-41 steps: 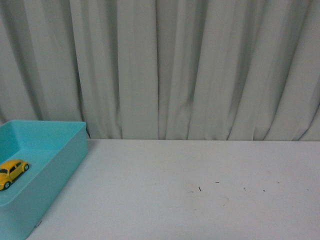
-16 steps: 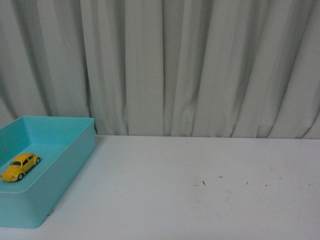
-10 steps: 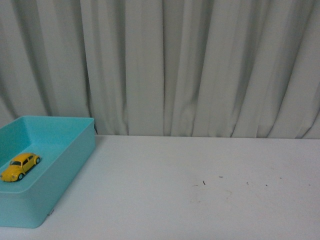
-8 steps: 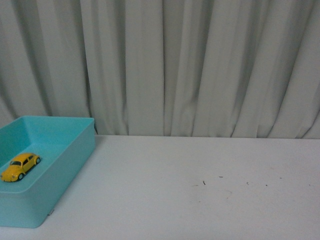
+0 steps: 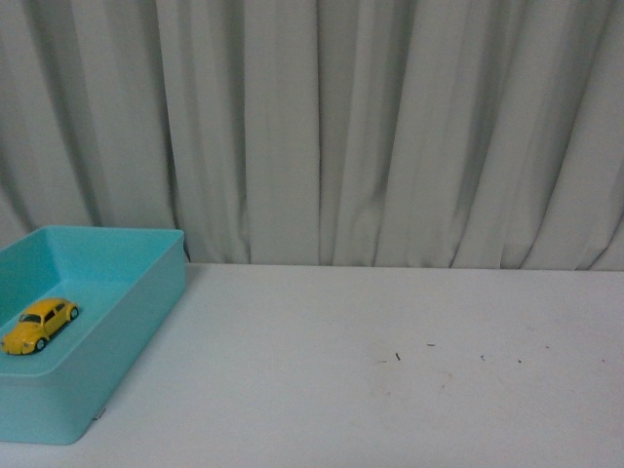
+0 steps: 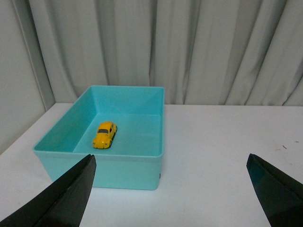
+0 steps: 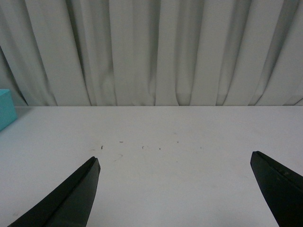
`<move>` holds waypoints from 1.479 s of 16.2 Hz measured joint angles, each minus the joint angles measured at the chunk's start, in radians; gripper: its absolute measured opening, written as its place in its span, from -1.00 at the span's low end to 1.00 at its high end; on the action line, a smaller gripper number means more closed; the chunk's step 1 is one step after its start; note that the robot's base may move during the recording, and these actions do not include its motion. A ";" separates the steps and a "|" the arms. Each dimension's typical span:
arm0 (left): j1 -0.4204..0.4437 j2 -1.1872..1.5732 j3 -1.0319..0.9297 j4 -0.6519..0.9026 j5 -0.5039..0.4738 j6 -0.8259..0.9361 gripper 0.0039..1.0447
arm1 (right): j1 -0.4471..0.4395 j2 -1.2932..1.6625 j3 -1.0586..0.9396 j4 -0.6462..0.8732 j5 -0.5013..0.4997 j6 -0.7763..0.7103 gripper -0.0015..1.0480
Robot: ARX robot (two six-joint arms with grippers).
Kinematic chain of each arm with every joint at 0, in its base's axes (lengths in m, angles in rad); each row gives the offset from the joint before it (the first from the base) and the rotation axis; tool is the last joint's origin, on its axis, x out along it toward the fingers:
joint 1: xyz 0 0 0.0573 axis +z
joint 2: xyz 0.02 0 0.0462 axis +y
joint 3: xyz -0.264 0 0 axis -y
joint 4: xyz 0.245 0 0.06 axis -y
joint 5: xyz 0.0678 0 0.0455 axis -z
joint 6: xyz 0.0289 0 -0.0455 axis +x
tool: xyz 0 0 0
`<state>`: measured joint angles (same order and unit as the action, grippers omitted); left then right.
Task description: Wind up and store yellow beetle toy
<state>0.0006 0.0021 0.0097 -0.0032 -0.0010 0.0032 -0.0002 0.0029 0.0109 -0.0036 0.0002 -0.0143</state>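
The yellow beetle toy (image 5: 39,325) stands on its wheels inside a turquoise bin (image 5: 146,302) at the table's left. It also shows in the left wrist view (image 6: 104,135), on the floor of the bin (image 6: 142,163). My left gripper (image 6: 170,189) is open and empty, pulled back from the bin above the white table. My right gripper (image 7: 174,189) is open and empty over bare table further right. Neither gripper shows in the front view.
The white table (image 5: 390,390) runs to a grey pleated curtain (image 5: 390,127) at the back. A few small dark specks (image 5: 397,356) lie on the table. A corner of the bin (image 7: 5,109) shows in the right wrist view.
Since 2.5 s ago the front view has shifted, so the bin and toy sit further right and higher. In the last second nothing has moved.
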 joint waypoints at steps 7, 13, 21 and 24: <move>0.000 0.000 0.000 0.000 0.000 0.000 0.88 | 0.000 0.000 0.000 0.000 0.000 0.000 0.87; 0.000 0.000 0.000 0.000 0.000 0.000 0.88 | 0.000 0.000 0.000 0.000 0.000 0.000 0.87; 0.000 0.000 0.000 0.002 0.001 0.000 0.88 | 0.000 0.000 0.000 0.001 0.000 0.000 0.87; 0.000 0.000 0.000 0.002 -0.002 -0.001 0.88 | 0.000 0.000 0.000 0.002 0.000 0.000 0.87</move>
<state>0.0006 0.0021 0.0097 -0.0010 -0.0025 0.0025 -0.0002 0.0032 0.0109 -0.0021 0.0002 -0.0143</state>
